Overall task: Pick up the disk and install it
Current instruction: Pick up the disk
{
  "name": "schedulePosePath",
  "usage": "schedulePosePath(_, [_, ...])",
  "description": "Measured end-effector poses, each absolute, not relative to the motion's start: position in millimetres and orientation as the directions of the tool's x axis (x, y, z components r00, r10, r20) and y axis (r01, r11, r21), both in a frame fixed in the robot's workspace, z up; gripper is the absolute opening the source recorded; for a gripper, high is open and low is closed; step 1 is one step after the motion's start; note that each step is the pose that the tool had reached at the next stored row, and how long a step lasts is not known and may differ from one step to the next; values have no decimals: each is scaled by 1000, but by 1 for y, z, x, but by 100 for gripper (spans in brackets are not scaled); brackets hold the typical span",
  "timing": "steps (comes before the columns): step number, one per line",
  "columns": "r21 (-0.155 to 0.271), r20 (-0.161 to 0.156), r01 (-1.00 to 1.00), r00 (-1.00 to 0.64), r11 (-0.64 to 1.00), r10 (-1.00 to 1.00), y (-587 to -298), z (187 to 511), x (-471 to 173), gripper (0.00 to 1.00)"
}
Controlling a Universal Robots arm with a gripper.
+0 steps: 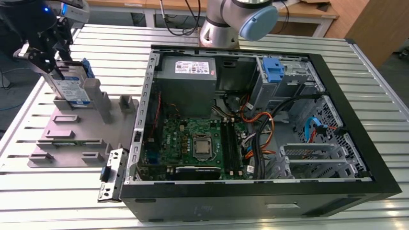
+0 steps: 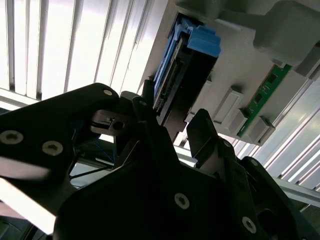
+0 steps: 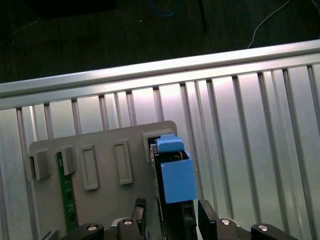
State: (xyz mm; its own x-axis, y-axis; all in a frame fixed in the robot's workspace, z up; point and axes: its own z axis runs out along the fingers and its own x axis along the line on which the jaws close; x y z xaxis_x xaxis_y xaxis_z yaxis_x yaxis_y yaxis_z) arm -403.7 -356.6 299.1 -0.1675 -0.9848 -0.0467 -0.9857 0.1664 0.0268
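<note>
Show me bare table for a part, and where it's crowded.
Free: the slatted metal table at the exterior view's lower left, bordered by the grey fixture plate and open black computer case; also the exterior view's right, past the case. Crowded: the plate, where the black gripper hangs at the silver-metal disk.

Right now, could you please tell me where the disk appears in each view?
Exterior view: the disk stands upright in the grey fixture, exterior view's left.
First wrist view: disk at the fixture edge.
Second wrist view: disk standing on the fixture.
Shared landmark: the grey fixture.
</note>
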Motion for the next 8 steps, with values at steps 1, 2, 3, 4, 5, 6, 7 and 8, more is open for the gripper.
schedulePosePath(1, [27,-47,-986,-168,166,-985,-357,299,-404,53])
schedulePosePath(2, [27,-47,-986,-167,166,-985,-357,299,-404,53])
schedulePosePath(3, [27,-47,-986,-168,166,-985,-357,299,-404,53])
schedulePosePath(4, [27,-47,-986,-167,166,-985,-357,299,-404,53])
schedulePosePath(5, [27,-47,-986,-167,166,-985,-357,299,-404,53])
schedulePosePath(6, [27,-47,-986,-168,166,-985,-357,299,-404,51])
schedulePosePath(7, [27,-47,-986,-168,166,-985,-357,299,-404,45])
schedulePosePath(8, [27,-47,-986,-167,166,-985,-357,299,-404,45])
